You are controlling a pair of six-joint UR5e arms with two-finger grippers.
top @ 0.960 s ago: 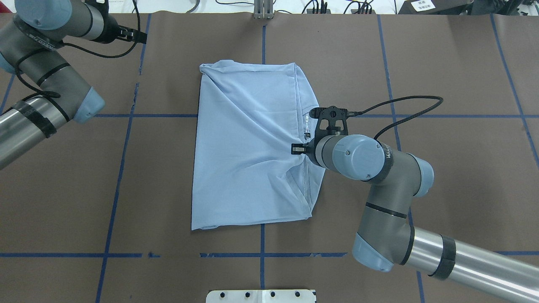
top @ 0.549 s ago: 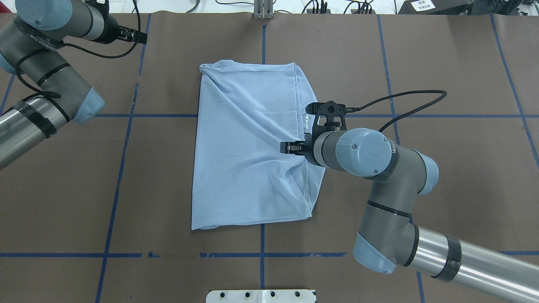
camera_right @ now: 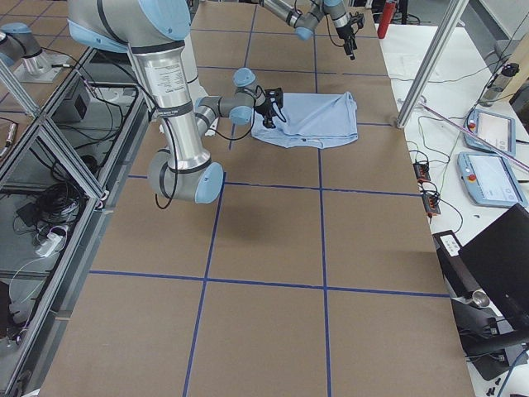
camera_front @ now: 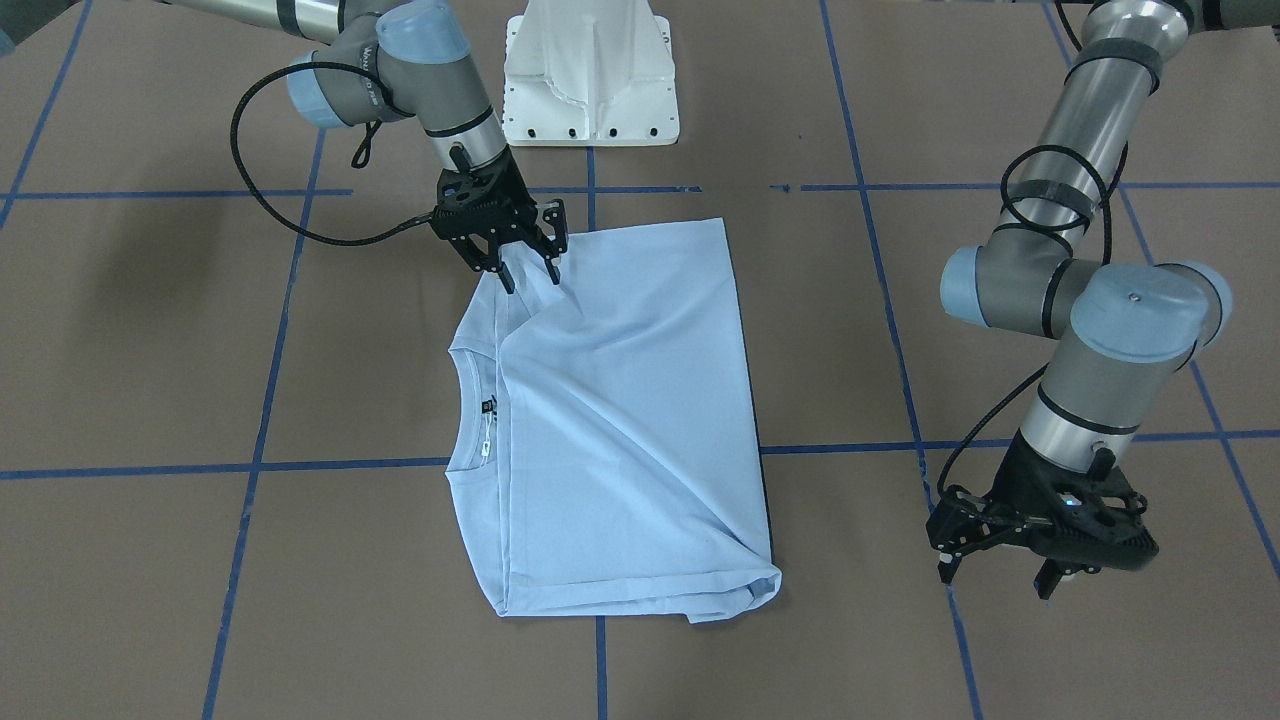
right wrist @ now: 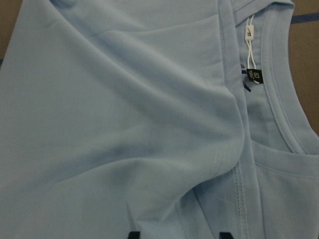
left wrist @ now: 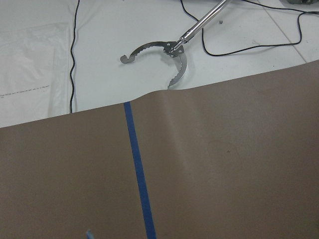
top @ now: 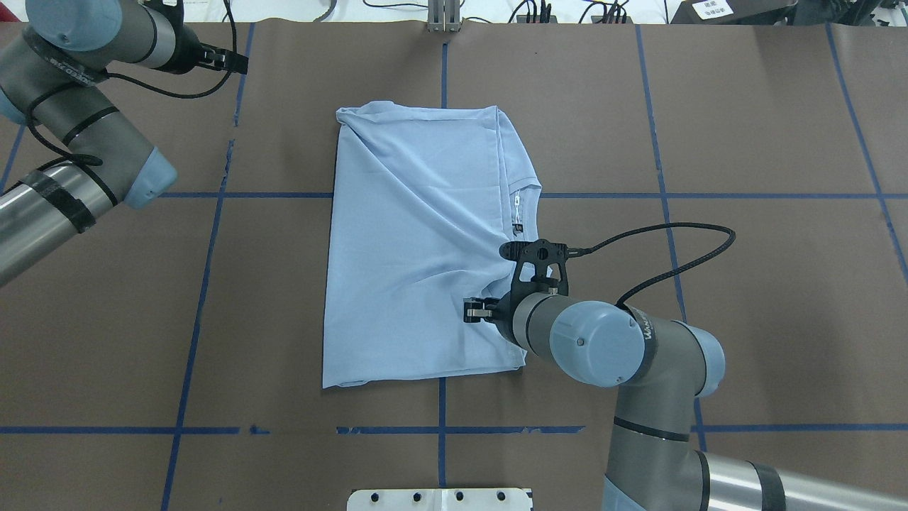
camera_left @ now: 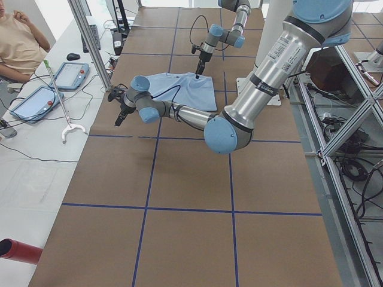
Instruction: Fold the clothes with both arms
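Note:
The pale light-blue T-shirt lies folded on the brown table, collar toward the right arm's side. Its dark neck label shows; the chest print is hidden. My right gripper points down on the shirt's near right part, beside the collar. Its fingertips stand apart in the right wrist view, astride a ridge of cloth. In the front view the right gripper is open over bunched fabric. My left gripper is open and empty, off the shirt at the table's far left.
The white pedestal base stands at the robot's edge of the table. Blue tape lines grid the brown cover. A metal reacher claw lies on the white surface beyond the table's far edge. An operator sits there.
My right gripper has moved along the shirt's collar side toward the robot and a little left; creases now run to its new spot. The left arm has not moved.

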